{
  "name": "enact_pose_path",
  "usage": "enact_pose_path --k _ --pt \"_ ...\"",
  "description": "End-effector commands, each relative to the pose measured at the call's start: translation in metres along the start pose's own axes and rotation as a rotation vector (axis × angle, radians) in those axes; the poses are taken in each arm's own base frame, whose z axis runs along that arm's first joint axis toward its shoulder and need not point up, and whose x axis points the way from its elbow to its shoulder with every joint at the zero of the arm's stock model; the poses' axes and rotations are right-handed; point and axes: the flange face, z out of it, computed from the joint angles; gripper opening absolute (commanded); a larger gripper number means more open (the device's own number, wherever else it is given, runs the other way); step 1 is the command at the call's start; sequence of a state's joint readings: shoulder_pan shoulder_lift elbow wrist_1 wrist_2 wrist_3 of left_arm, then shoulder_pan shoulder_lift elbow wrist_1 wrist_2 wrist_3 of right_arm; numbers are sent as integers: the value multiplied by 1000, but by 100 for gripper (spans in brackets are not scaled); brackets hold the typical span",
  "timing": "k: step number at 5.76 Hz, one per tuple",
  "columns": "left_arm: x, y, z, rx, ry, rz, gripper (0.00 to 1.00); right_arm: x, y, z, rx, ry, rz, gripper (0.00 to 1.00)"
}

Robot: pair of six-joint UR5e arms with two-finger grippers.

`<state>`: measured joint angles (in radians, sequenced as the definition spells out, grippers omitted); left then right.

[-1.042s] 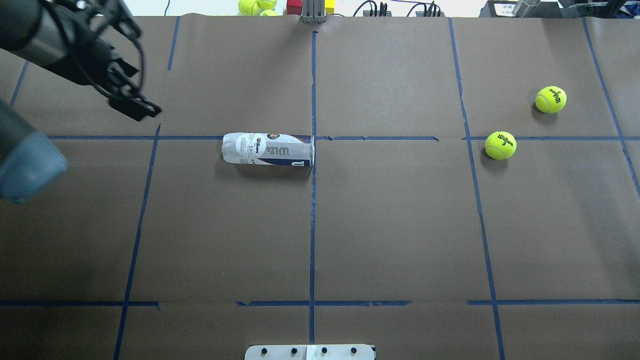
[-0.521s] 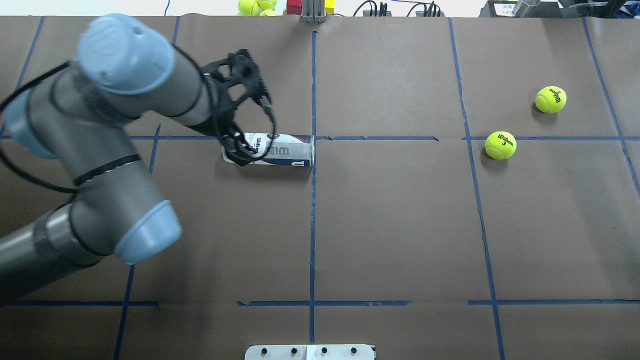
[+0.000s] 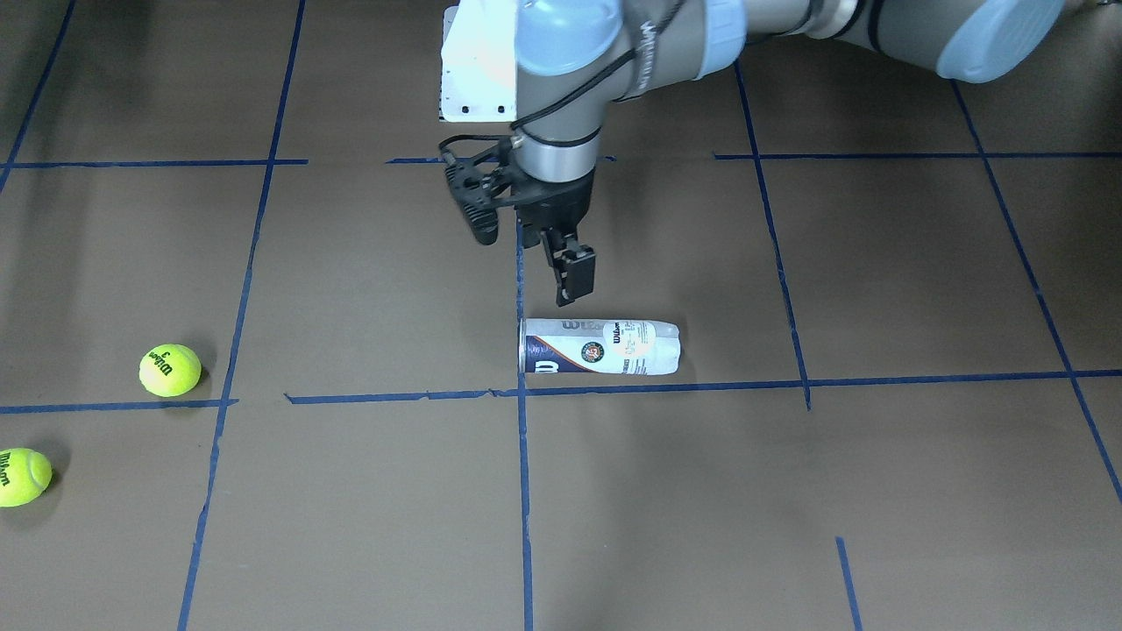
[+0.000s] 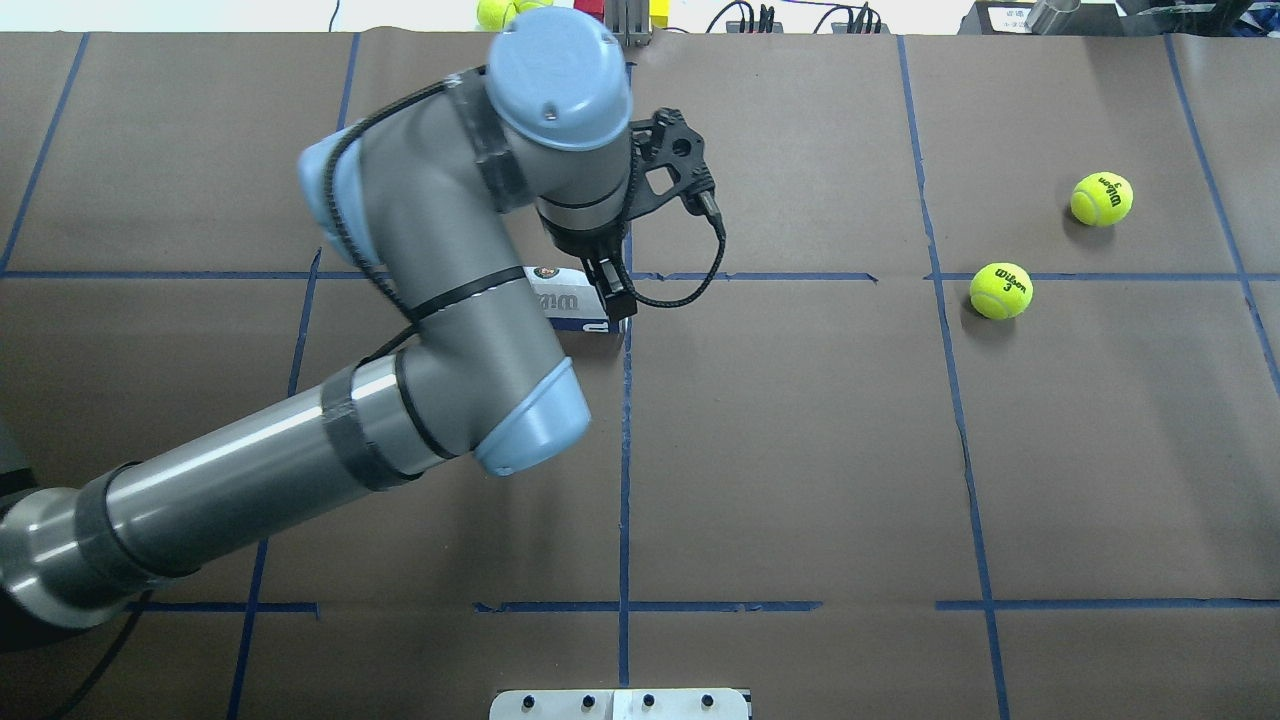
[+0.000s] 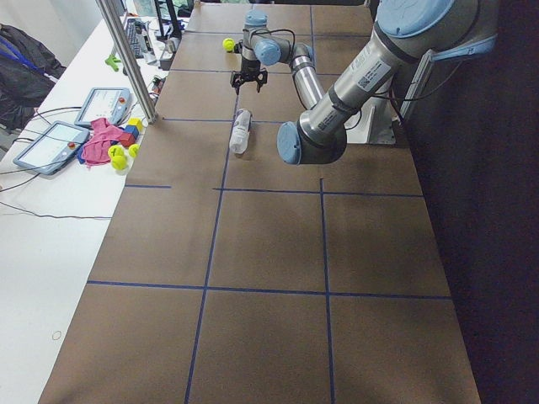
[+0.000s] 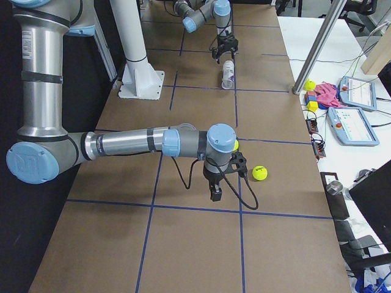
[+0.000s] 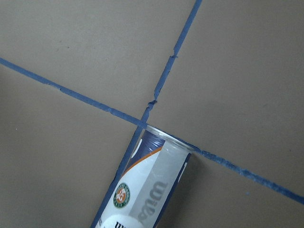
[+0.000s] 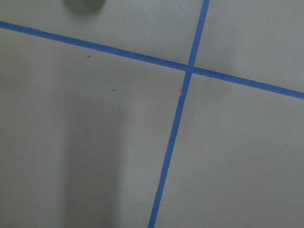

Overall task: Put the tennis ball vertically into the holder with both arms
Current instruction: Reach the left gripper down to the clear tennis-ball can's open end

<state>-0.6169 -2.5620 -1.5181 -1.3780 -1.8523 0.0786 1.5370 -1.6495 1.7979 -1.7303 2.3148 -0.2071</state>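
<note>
In the front-facing view, the holder (image 3: 605, 348) lay on its side on the brown table (image 3: 368, 526). Its metal-rimmed mouth sat at a crossing of the blue tape lines (image 3: 523, 491). The left gripper (image 3: 528, 268) hung fingers-down just on the robot's side of that mouth. Its jaws were spread wide with nothing between them, and it was clear of the can. One tennis ball (image 3: 169, 370) and a second ball (image 3: 22, 478) rested well apart from the holder, toward the robot's right.

From overhead, the left arm (image 4: 440, 300) hid most of the holder (image 4: 575, 305), and only the mouth end showed, with one black finger (image 4: 612, 295) over it.

The exterior left view had the can lying along the table, with the left gripper above its far end.

In the exterior right view, the right gripper (image 6: 215, 194) pointed down over the table, near the balls (too small to tell how its jaws stood).

The left wrist camera looked down on the holder's rim (image 7: 167, 141) at the tape crossing — the right wrist camera saw only tape and paper.
</note>
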Motion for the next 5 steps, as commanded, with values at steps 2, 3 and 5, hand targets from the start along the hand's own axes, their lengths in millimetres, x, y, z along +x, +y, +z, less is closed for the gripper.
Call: enact_pose_path --k 2,3,5 --pt "15 -18 40 -149 -42 265 100 0 0 1 -3 -1 1 100" --pt "24 -25 50 -173 -76 291 100 0 0 1 -3 -1 1 100" --pt "24 -34 64 -200 -85 308 100 1 -1 1 -2 0 2 100"
